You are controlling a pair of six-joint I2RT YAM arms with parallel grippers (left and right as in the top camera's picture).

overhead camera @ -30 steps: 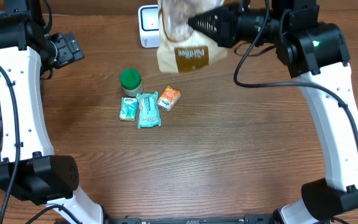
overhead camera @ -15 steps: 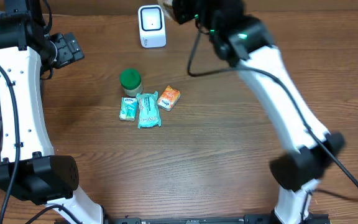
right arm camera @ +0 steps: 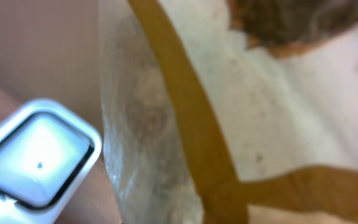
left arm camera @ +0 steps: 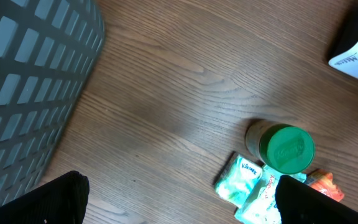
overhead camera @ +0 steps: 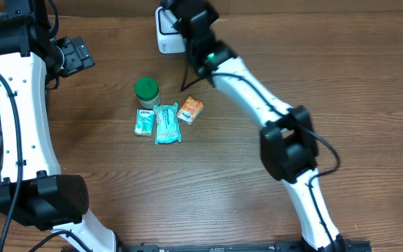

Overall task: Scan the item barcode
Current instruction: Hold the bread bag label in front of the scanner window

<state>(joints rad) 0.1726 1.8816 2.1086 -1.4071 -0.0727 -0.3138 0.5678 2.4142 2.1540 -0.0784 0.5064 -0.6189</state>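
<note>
SCENE: R arm stretches across the table point(overhead camera: 369, 105) to the far edge, its wrist over the white scanner point(overhead camera: 165, 42).
RIGHT TOOL: right gripper point(overhead camera: 189, 15) is closed. Fingers don't show in its own cam, but the bag point(right arm camera: 241, 124) fills that view and hangs off the table, so a grip on the bag is the fair reading.
ITEM: clear plastic bag w/ tan label band, held up close just beside and above the scanner, which shows lit at lower left of the wrist view. Overhead doesn't show the bag; arm and frame edge hide it.
WHY THERE: prob. to bring the printed label to the scanner's face. Barcode itself not visible, so can't tell if it faces the window.
LEFT TOOL: left gripper point(left arm camera: 179, 193) stands wide open, holds nothing, parked at the L edge near the grey basket point(left arm camera: 30, 81). Likely kept clear of the R arm's reach.
WAITING: green-lid jar point(overhead camera: 146, 90), two teal tissue packs point(overhead camera: 166, 124) and an orange packet point(overhead camera: 190, 110) sit clustered mid-table, touching or nearly so, within reach of either arm.
STEP: scan in hand, judging by the pose; no sign that shows a read.
RISK: soft bag may crease or swing, hiding the code.
</note>
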